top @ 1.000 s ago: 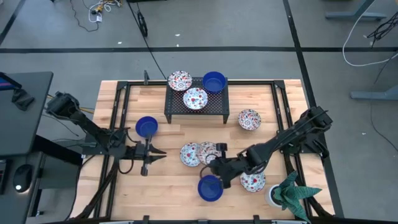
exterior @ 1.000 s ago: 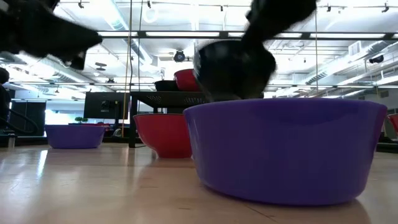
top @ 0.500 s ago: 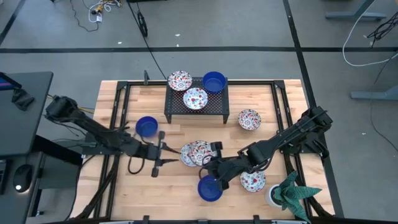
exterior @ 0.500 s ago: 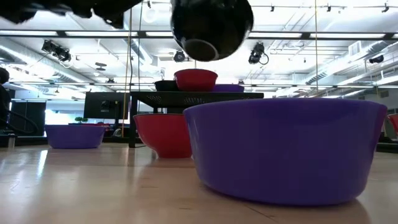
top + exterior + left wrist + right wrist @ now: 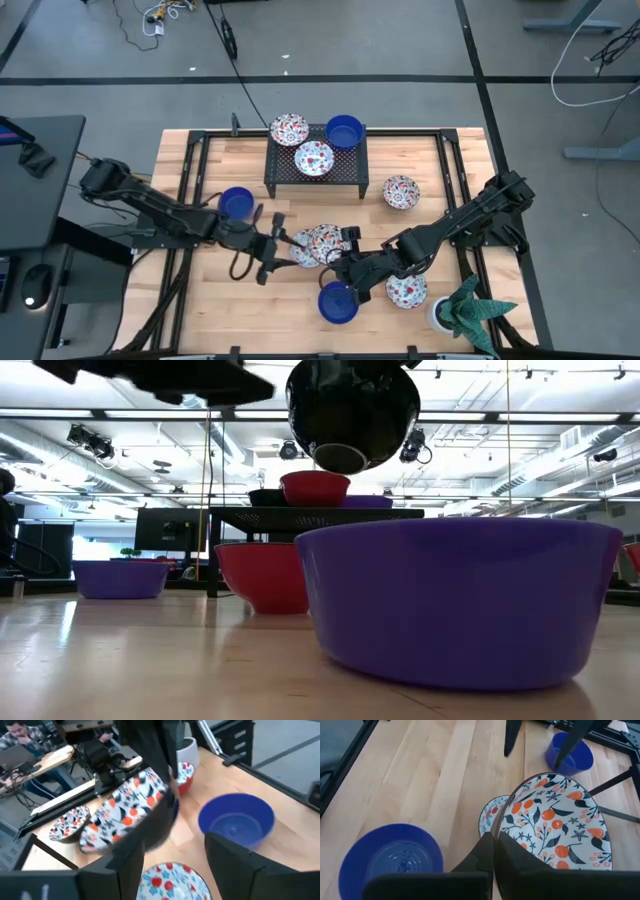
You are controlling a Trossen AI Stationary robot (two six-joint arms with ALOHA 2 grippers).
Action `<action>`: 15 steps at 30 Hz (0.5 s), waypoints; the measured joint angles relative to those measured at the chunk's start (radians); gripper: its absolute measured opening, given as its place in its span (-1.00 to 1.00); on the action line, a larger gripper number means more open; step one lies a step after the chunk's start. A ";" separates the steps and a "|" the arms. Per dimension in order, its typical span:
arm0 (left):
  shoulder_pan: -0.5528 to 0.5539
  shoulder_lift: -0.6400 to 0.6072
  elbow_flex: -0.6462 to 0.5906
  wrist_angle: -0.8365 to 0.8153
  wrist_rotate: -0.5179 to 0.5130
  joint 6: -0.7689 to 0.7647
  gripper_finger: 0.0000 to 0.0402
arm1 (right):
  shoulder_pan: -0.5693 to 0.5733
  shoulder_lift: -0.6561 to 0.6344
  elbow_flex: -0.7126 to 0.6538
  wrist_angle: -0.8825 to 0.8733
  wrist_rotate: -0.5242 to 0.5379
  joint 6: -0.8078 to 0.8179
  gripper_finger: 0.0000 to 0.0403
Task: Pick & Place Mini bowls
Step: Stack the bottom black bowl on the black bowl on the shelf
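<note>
My right gripper [image 5: 345, 262] is shut on a white floral mini bowl [image 5: 555, 825], which it holds tilted above the table's middle. Seen from below in the low view, this bowl [image 5: 350, 410] is dark. Under it a second floral bowl [image 5: 489, 816] rests on the wood. My left gripper [image 5: 283, 247] stands open just left of these two, with that second bowl [image 5: 170, 880] showing between its fingers [image 5: 125, 865]. A blue bowl [image 5: 337, 303] sits near the front edge and another blue bowl [image 5: 237, 204] behind the left gripper. My right gripper pinches the floral bowl's rim [image 5: 496, 834] between its two fingers, at the side nearest the gripper. The fingers come slanting from the table's right side. The bowl is lifted clear of the table and tilted, its patterned inside turned toward the gripper.
A black wire rack [image 5: 316, 175] at the back carries two floral bowls and a blue one [image 5: 344, 131]. More floral bowls lie at the right [image 5: 401, 192] and front right [image 5: 407, 291]. A white pot with a green plant [image 5: 465, 310] stands at the front right corner.
My left gripper has gone toward the table's right, up to the floral bowls in the middle, and has opened. My right gripper has raised its floral bowl clear of the table and tilted it, shifting slightly toward the left.
</note>
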 joint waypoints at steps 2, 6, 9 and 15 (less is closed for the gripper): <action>0.005 0.019 0.025 0.002 -0.002 0.004 0.03 | -0.003 0.000 -0.001 0.001 0.000 0.000 -0.97; 0.005 0.046 0.069 -0.002 -0.001 0.059 0.03 | -0.014 0.001 -0.030 0.005 -0.011 0.001 -0.97; 0.005 0.057 0.095 -0.012 0.001 0.079 0.04 | -0.021 0.001 -0.056 0.030 -0.024 -0.001 -0.97; 0.043 0.097 0.104 -0.051 0.069 0.086 0.00 | -0.026 0.001 -0.099 0.122 -0.061 -0.029 -0.97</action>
